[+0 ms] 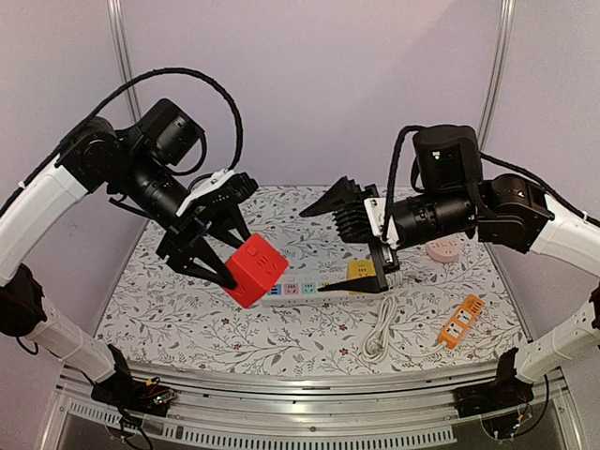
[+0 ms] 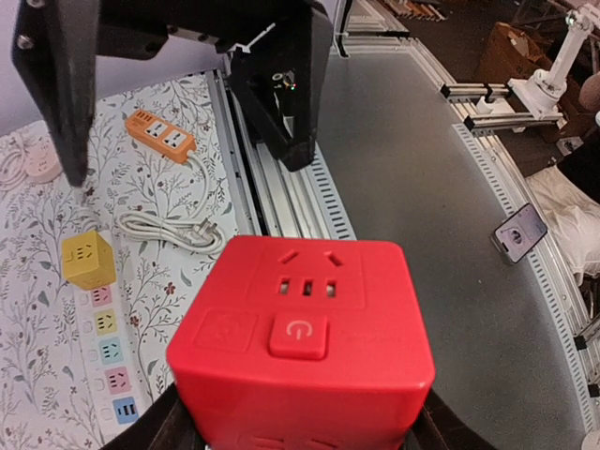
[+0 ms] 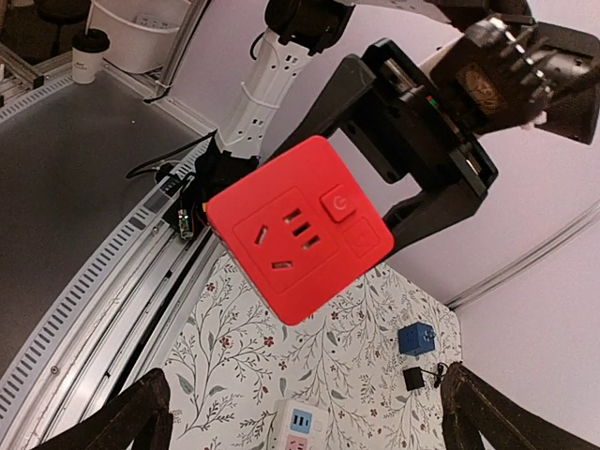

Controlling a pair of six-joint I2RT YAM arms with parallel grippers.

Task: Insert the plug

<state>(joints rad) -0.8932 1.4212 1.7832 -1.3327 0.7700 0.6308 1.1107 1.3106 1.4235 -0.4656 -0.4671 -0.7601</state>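
Jaws L: your left gripper (image 1: 234, 261) is clamped on the red cube (image 1: 258, 267), one finger on each of two opposite sides. Both fingers show at the cube's lower corners in the left wrist cam.
Jaws R: your right gripper (image 1: 314, 251) is spread wide w/ nothing between the fingers. It hangs above the table's mid-right, fingers pointing toward the left arm.
Red cube: held up off the table (image 1: 187, 319) and tilted. The socket face w/ power button faces the right wrist cam. Its plug side isn't visible in any view.
Power strip (image 1: 300, 289): white, w/ pastel sockets. It lies flat mid-table, and its left end is by the cube's lower corner in the top cam. The cube is well above it.
Yellow cube (image 1: 361, 274): sits on the strip's right end, below the right gripper's lower finger.
Orange strip (image 1: 462, 321): front right, well apart from the white one.
White cable (image 1: 380, 339): coiled betw. the two strips, near the front.
Pink socket (image 1: 443, 249): round, at the right rear and partly behind the right arm.
Blue cube (image 3: 415, 338) & black plug (image 3: 412, 379): close together on the table, seen in the right wrist cam only.
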